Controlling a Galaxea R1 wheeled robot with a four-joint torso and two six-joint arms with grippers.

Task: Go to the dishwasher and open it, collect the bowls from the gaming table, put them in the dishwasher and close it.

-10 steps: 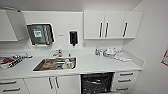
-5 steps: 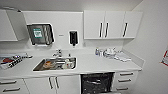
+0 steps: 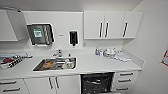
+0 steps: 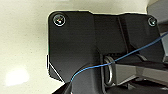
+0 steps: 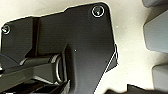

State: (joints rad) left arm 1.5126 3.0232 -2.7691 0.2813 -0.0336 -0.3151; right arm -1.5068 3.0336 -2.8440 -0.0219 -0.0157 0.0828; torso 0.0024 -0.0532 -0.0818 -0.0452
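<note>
Dishwasher (image 3: 97,83) open under the worktop (image 3: 100,63), just right of the sink (image 3: 55,64)

Its dark inside with wire racks shows between the white door fronts on one side and the drawers (image 3: 126,80) on the other, so the opening step looks done; whether any bowls are already loaded I cannot tell, as the racks are too dim to read. Collecting the bowls, loading them and shutting the door appear to be left. Dishes sit in the sink, and small items stand on the worktop near the corner. Both wrist views give no look at the fingers, so whether either tool is apart or together I cannot tell
</note>
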